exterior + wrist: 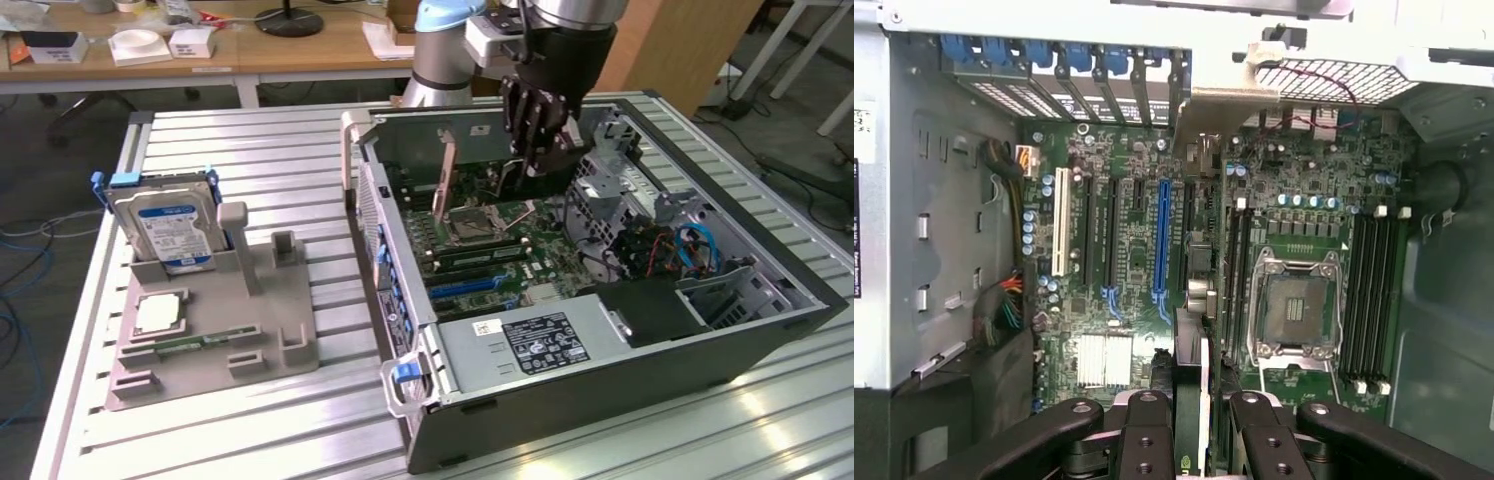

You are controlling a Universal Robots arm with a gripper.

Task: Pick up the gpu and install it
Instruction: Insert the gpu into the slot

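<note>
My gripper (541, 150) hangs inside the open computer case (747, 345), over the rear part of the motherboard (514, 245). It is shut on the gpu (1191, 355), which I see edge-on as a thin dark and silver strip between the black fingers (1144, 430). In the wrist view the card hangs above the board, close beside the long blue expansion slot (1161, 240) and not seated in any slot. In the exterior view the gpu's upright metal bracket shows plainly left of the fingers.
A CPU socket (1294, 310) and memory slots (1374, 290) lie beside the expansion slots. The power supply (534, 340) fills the case's near corner. On the exterior view's left a grey holder (267, 330) carries an upright hard drive (167, 230) and a processor chip (158, 312).
</note>
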